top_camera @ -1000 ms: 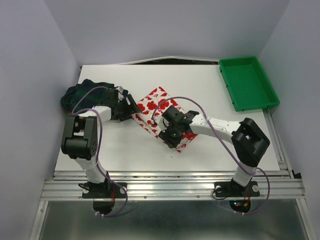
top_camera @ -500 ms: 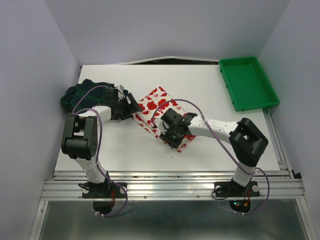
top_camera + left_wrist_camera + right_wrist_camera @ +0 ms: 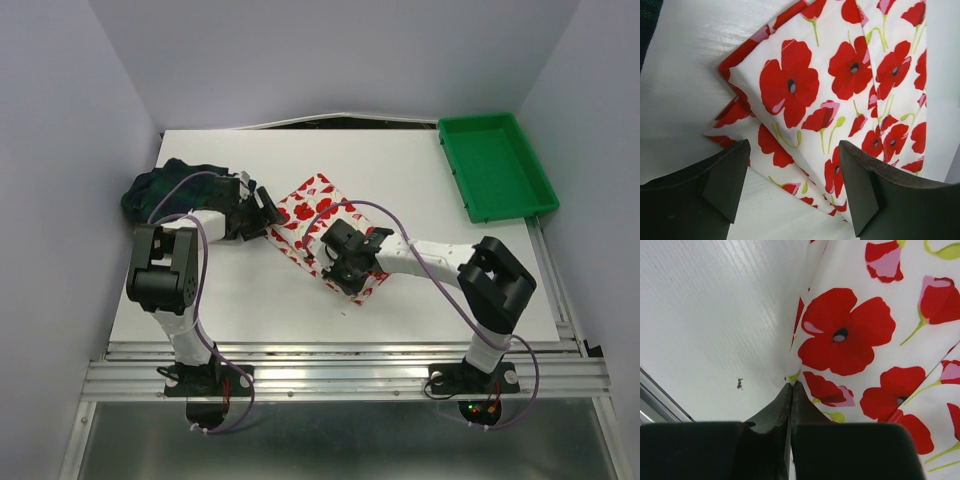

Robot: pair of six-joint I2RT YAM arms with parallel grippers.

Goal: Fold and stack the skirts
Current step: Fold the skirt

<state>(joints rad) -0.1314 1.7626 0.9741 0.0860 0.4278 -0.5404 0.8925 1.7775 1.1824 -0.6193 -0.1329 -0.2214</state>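
Observation:
The white skirt with red poppies (image 3: pixel 305 205) lies folded on the white table (image 3: pixel 420 170), set diagonally at mid-table. It covers much of the left wrist view (image 3: pixel 840 65) and the right half of the right wrist view (image 3: pixel 865 330). The dark plaid skirt (image 3: pixel 160 185) lies bunched at the far left edge; a sliver of it shows in the left wrist view (image 3: pixel 647 20). My left gripper (image 3: pixel 268 212) is open, its jaws (image 3: pixel 792 185) straddling the poppy skirt's left corner just above it. My right gripper (image 3: pixel 338 275) is shut, its tips (image 3: pixel 791 385) pinching the skirt's near edge.
A green plastic tray (image 3: pixel 452 160) stands at the back right corner of the table. A small dark speck (image 3: pixel 739 384) lies on the table beside the right fingertips. Grey walls close in the left, right and far sides.
My right gripper has closed on the poppy skirt's near edge. My left arm has barely moved. The skirts lie as before.

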